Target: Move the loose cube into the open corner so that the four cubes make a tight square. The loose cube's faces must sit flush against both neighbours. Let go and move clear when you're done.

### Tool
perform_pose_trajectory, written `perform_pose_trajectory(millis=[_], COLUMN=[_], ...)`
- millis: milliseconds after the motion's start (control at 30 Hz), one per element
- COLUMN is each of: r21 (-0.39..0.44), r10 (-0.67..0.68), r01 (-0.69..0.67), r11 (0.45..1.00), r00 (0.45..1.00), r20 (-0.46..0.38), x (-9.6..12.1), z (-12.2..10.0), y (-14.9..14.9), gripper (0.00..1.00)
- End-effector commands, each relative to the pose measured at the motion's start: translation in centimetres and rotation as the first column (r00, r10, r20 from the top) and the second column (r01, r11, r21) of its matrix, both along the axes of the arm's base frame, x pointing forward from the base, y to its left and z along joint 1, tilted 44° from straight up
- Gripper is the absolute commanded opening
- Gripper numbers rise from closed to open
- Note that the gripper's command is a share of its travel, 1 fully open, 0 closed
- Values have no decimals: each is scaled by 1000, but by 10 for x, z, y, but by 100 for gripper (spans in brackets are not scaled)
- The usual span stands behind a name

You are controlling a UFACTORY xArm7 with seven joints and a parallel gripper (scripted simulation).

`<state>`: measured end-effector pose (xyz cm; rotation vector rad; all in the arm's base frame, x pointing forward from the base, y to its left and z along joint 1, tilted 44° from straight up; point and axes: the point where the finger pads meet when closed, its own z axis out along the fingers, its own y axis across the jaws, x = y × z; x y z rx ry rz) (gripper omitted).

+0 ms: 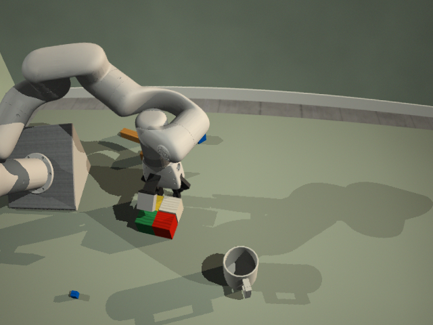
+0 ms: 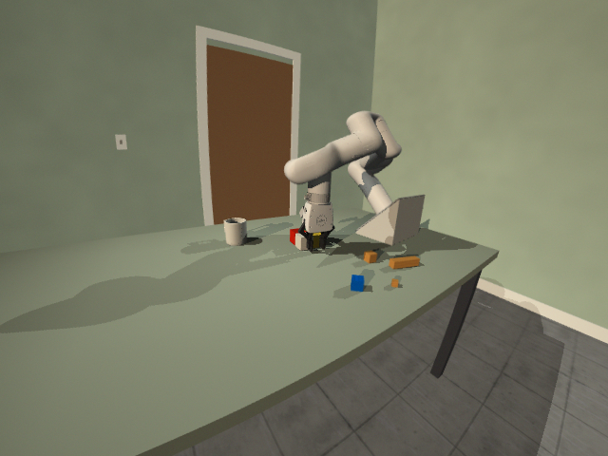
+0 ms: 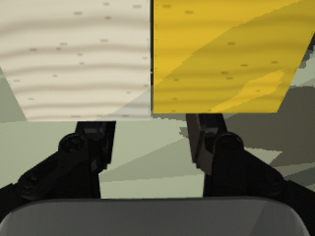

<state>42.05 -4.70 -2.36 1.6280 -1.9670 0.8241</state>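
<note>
Four cubes stand together in a square on the table. In the wrist view the cream cube is on the left and the yellow cube on the right, side by side with only a thin seam between them. The red cube and the green cube lie beyond them. My gripper stands low right behind the cream and yellow cubes. Its fingers are apart with nothing between them.
A grey mug stands in front of the cubes. The arm's wedge-shaped base is to the left. An orange bar, a blue cube and a tiny blue cube lie scattered.
</note>
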Motion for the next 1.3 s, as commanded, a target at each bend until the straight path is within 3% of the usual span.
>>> perform_pose_trajectory(millis=[0,1267], r21=[1,1], r10=[2,2], r01=[-2,-2], r11=[1000,1000], r00=[1000,1000], r20=[2,2], x=[1,0], z=[2,5], y=[1,-3], gripper=[47,47])
